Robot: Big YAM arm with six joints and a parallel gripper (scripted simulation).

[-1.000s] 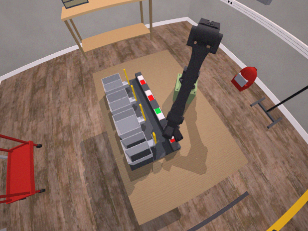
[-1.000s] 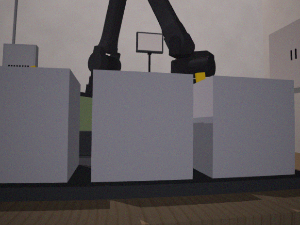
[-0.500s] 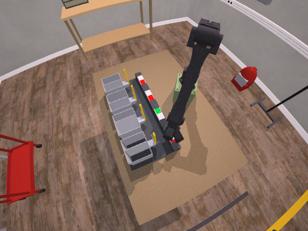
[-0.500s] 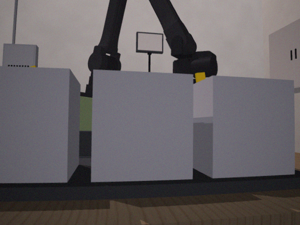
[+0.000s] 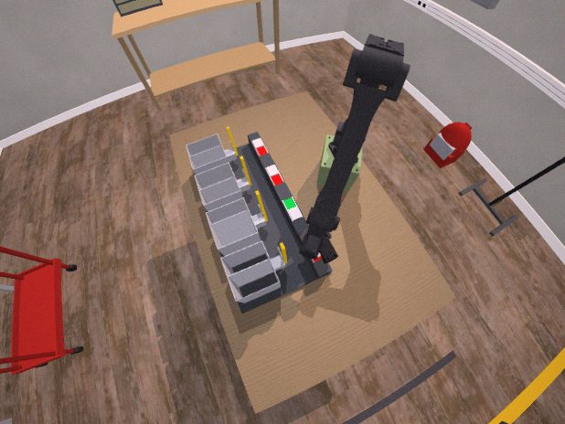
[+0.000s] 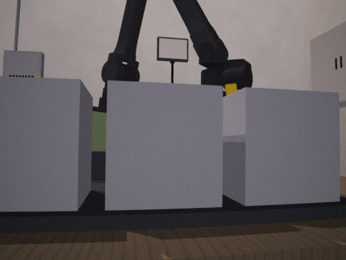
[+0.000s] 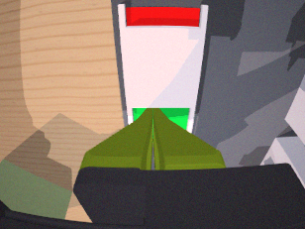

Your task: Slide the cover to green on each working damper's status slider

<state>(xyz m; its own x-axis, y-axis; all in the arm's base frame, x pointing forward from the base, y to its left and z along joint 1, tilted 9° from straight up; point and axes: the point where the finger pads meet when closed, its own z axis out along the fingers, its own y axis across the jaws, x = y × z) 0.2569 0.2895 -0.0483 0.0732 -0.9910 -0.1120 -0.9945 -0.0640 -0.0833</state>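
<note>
The hand (image 5: 325,252) (image 7: 152,113) is fully closed on nothing, probably so its joined fingertips make a narrow pusher. They sit at the green-side edge of the white rectangular slider cover (image 7: 159,65), at the near end of the long dark-grey rail (image 5: 282,192). Red and green both show, so this push seems unfinished. The grey box-shaped damper (image 5: 260,292) (image 6: 291,145) stands behind that end, keeping slider and damper matched. Midway along the rail, one green window (image 5: 290,203) shows.
</note>
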